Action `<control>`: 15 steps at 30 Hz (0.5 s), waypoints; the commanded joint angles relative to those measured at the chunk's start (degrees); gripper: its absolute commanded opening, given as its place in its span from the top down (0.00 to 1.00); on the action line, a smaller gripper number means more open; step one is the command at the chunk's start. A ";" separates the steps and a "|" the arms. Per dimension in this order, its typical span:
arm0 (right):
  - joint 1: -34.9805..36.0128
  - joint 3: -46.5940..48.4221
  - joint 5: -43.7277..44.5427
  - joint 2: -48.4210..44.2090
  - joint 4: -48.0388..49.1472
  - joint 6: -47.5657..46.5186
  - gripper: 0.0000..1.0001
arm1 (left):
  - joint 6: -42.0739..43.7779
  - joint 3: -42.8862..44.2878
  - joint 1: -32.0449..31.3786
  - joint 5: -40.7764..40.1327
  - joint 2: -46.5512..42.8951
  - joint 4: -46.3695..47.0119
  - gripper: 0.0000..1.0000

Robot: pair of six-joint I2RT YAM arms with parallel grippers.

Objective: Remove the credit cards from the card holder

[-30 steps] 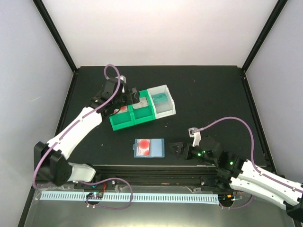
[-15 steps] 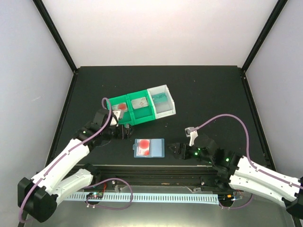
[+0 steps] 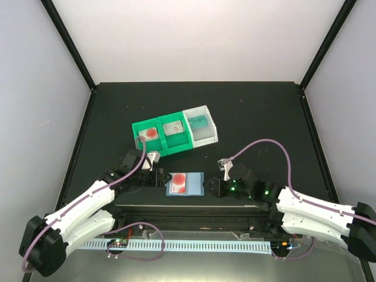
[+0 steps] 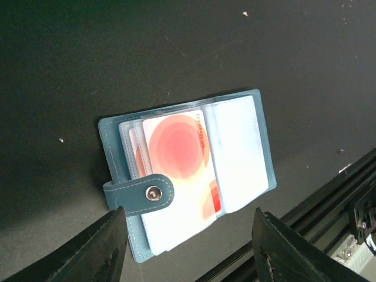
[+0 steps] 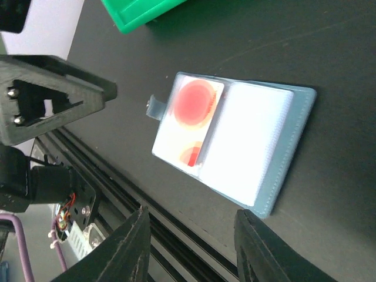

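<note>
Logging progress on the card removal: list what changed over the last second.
The left gripper drew back from the green bin toward the near edge, stopping left of the card holder. The right gripper slid left, up beside the holder's right edge. Neither holds anything. Holder and bin stayed put.

Overhead, two close, seemingly opposed wrist views; shared card holder (image 3: 194, 184)
</note>
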 commanded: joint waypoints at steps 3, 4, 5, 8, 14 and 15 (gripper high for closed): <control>-0.05 0.31 -4.30 5.45 11.76 2.17 0.63 | -2.21 -2.45 -0.77 -0.05 2.62 9.04 0.45; -0.09 0.31 -4.69 6.43 13.43 2.33 0.63 | -2.14 -2.85 -0.80 -0.69 3.26 9.84 0.46; -0.10 0.43 -5.09 7.65 14.61 2.43 0.64 | -2.11 -3.26 -0.75 -1.11 3.96 10.43 0.47; -0.01 1.55 -5.62 11.31 16.84 2.74 0.65 | -2.21 -4.61 -0.88 -1.24 5.65 13.10 0.47; -0.05 3.41 -7.08 17.52 18.98 2.49 0.67 | -2.65 -6.38 -1.11 -1.79 7.95 17.49 0.45; -0.01 3.51 -7.40 18.38 19.55 2.66 0.67 | -2.70 -6.52 -1.11 -1.78 8.54 18.01 0.45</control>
